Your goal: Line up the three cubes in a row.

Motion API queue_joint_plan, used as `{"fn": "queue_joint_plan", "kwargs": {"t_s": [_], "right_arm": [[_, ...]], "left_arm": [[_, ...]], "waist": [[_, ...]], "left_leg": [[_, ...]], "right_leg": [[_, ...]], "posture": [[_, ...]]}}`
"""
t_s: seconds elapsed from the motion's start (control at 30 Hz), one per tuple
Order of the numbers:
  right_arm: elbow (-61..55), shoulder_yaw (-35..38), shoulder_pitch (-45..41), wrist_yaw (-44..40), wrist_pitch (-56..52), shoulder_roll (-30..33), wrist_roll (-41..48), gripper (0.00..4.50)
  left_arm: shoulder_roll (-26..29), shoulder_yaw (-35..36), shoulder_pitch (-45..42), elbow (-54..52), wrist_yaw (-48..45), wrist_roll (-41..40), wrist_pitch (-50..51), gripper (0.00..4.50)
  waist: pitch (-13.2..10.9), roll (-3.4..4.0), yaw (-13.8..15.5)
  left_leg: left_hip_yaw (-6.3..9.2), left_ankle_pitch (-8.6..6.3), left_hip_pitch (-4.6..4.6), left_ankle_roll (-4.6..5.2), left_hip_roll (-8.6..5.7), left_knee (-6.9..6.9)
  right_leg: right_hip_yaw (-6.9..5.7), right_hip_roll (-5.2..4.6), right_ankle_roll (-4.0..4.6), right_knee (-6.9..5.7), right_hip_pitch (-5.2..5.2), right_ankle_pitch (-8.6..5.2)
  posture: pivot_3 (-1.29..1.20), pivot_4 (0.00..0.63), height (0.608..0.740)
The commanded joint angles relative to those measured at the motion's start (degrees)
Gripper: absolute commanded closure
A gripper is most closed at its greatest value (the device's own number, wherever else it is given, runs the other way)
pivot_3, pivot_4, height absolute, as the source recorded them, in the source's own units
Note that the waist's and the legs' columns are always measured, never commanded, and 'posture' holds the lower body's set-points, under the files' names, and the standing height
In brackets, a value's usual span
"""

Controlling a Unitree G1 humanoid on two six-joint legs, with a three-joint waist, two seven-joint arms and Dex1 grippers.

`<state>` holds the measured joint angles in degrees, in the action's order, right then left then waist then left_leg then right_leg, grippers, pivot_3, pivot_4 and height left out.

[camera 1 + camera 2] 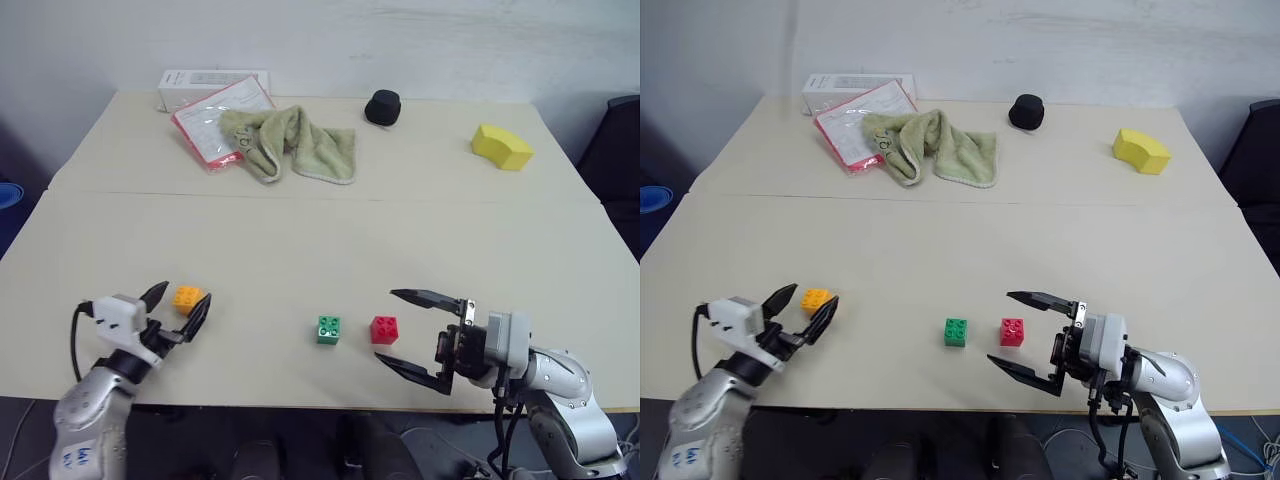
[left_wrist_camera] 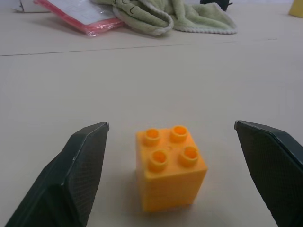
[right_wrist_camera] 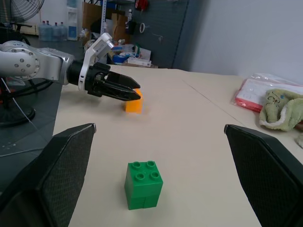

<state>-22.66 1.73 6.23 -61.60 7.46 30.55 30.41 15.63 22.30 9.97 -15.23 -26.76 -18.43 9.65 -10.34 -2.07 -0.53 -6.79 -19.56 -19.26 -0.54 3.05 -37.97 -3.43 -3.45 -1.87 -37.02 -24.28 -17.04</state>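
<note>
The orange cube (image 1: pixel 187 298) sits near the table's front left, between the fingers of my left gripper (image 1: pixel 180 305). That gripper is open and level, with a gap on each side of the orange cube (image 2: pixel 170 165). The green cube (image 1: pixel 328 329) and the red cube (image 1: pixel 384 329) stand side by side near the front edge, a small gap between them. My right gripper (image 1: pixel 388 328) is wide open and points left, its tips higher than the red cube and apart from it. The right wrist view looks past the green cube (image 3: pixel 143 183) to the orange cube (image 3: pixel 133 105).
At the back of the table lie a green towel (image 1: pixel 290 140), a red-edged plastic sleeve (image 1: pixel 205 125), a white box (image 1: pixel 210 85), a black round object (image 1: pixel 382 107) and a yellow wedge block (image 1: pixel 501 146). A seam (image 1: pixel 300 195) crosses the table.
</note>
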Motion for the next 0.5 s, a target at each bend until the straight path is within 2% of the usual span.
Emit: {"fn": "queue_joint_plan", "kwargs": {"t_s": [0.03,0.23,0.27,0.3,0.4,0.43,0.5], "right_arm": [[-0.2,0.45,0.31,0.78,1.46,-0.77,-0.09,0.0],[0.38,0.34,0.38,1.32,2.09,-1.13,-0.68,0.0],[0.45,0.35,0.36,1.43,2.17,-1.15,-0.72,0.0],[0.47,0.36,0.35,1.53,2.2,-1.14,-0.75,0.0],[0.64,0.59,0.24,1.69,2.21,-0.98,-0.82,0.0],[0.71,0.83,0.19,1.74,2.17,-0.84,-0.79,0.0],[0.94,2.15,0.17,1.53,2.02,0.07,-0.39,0.0]], "left_arm": [[-0.13,-1.86,0.76,-1.81,2.35,2.04,-1.05,0.83],[1.05,-2.9,1.44,-1.96,4.32,3.7,-0.86,2.85],[1.52,-3.1,1.25,-1.79,3.57,3.28,-1.12,3.01],[1.92,-3.24,1.12,-1.68,3.09,2.97,-1.3,2.99],[6.69,-4.48,-1.01,-2.55,-7.22,-6.06,4.36,2.99],[9.68,-5.43,-2.43,-2.9,-12.48,-7.81,4.26,2.99],[20.36,-10.04,-8.65,0.82,-29.02,-7.18,0.62,2.99]], "waist": [[0.0,0.0,0.0],[0.0,0.0,0.31],[0.0,0.0,0.33],[0.0,0.0,0.33],[0.0,0.01,0.33],[-0.01,0.01,0.33],[-0.02,0.0,0.75]], "left_leg": [[0.0,0.0,0.0,0.0,0.0,0.0],[0.0,0.0,-0.02,0.01,0.01,0.0],[0.0,0.0,-0.01,0.01,0.01,0.0],[0.0,0.0,-0.02,0.02,0.01,0.0],[0.01,0.0,-0.03,0.02,0.01,0.0],[0.01,0.0,-0.02,0.02,0.01,0.0],[0.03,0.01,-0.04,0.0,0.01,-0.01]], "right_leg": [[0.0,0.0,0.0,0.0,0.0,0.0],[0.0,-0.01,0.0,0.02,-0.01,0.0],[0.0,-0.01,0.0,0.02,-0.01,0.0],[0.0,-0.01,0.0,0.02,-0.01,0.0],[-0.02,-0.01,0.01,0.02,-0.01,-0.01],[-0.02,-0.01,0.02,0.01,-0.02,-0.01],[-0.07,-0.01,0.05,0.0,-0.04,-0.03]], "posture": [[0.0,0.15,0.74],[0.0,0.15,0.74],[0.0,0.15,0.74],[0.0,0.15,0.74],[0.0,0.15,0.74],[0.0,0.15,0.74],[0.0,0.15,0.74]]}}
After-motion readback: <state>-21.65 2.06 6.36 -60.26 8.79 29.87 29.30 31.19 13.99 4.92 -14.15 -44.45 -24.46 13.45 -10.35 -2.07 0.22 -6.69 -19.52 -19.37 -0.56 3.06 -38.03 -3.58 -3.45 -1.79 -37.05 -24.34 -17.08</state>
